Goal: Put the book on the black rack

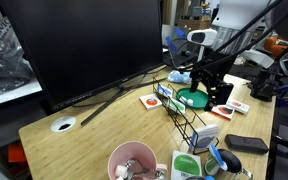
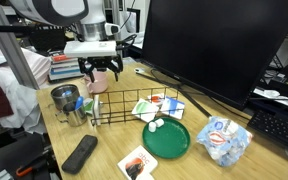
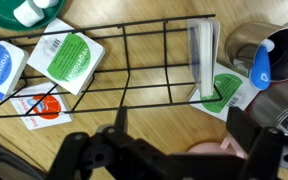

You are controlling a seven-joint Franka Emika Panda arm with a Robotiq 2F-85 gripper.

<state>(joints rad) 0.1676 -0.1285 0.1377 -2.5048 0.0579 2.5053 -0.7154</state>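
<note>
The book (image 3: 202, 52), thin with a pale whitish-grey cover, stands on edge between the wires at one end of the black rack (image 3: 124, 70). The rack lies on the wooden table and shows in both exterior views (image 1: 184, 115) (image 2: 134, 105). My gripper (image 3: 182, 135) is open and empty, its fingers hovering beside the rack, apart from the book. In the exterior views it hangs just above the rack's end (image 1: 219, 90) (image 2: 102, 76).
A green bowl (image 2: 166, 140) sits next to the rack. Flat labelled booklets (image 3: 69, 55) lie under and around it. A metal cup (image 3: 246, 40), a pink cup (image 1: 132, 160), a black case (image 2: 81, 152) and a large monitor (image 1: 84, 45) stand nearby.
</note>
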